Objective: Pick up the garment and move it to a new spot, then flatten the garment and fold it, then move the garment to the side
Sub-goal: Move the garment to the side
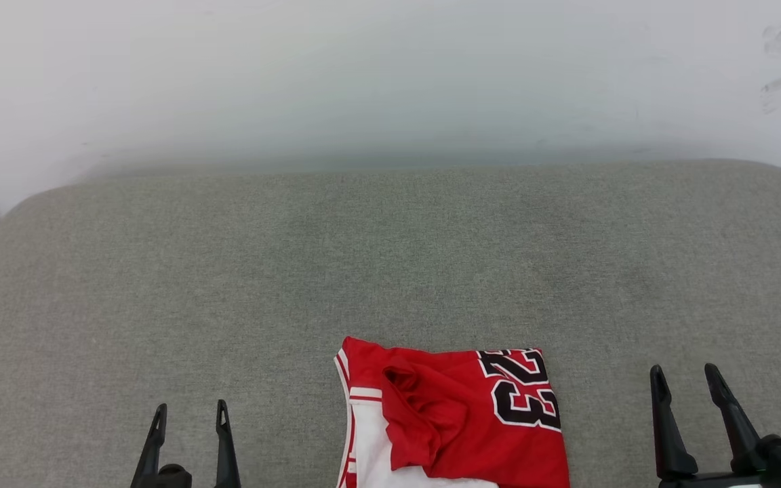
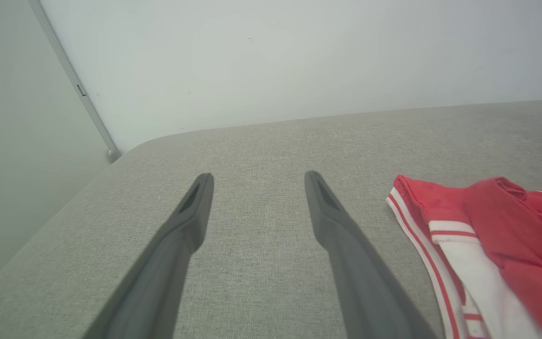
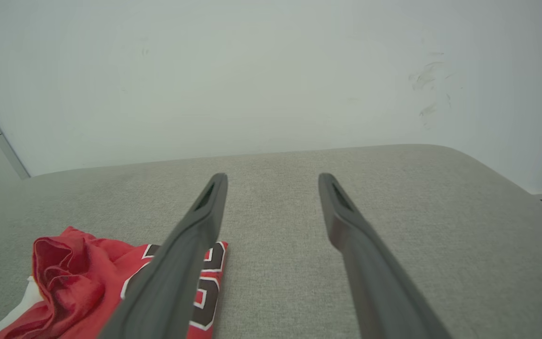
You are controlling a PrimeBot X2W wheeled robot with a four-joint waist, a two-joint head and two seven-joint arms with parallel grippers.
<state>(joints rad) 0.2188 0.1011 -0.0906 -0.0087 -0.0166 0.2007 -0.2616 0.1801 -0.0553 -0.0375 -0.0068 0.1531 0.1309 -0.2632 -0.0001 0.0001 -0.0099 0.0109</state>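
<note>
The left gripper (image 1: 190,408) is at the near left, and its two long dark fingers (image 1: 226,447) are spread wide apart with nothing between them. The right gripper (image 1: 684,371) is at the near right, and it is spread wide too (it holds nothing). Both grippers point away toward the far side, and the right one leans a little to the left.

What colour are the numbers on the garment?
Black with white outlines, on the red garment; clearest in the head view.
</note>
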